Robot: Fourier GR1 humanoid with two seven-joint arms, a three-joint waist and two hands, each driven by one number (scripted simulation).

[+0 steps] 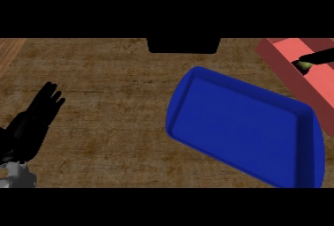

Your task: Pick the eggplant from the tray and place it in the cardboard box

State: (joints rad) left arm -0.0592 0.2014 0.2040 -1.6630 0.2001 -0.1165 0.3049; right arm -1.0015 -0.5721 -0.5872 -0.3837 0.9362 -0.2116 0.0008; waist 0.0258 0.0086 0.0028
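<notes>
Viewpoint: head view, high above the table, looking steeply down.
Facing: away from the robot; forearm enters at the lower left edge.
Nearness: close in on the blue tray, right of centre.
Cropping: box beyond the tray, cut at the right edge.
Views: only one here.

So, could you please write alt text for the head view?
An eggplant lies in a cardboard box at the top right of a wooden counter, beside a bare blue tray. The left hand rests open at the left edge.
</notes>
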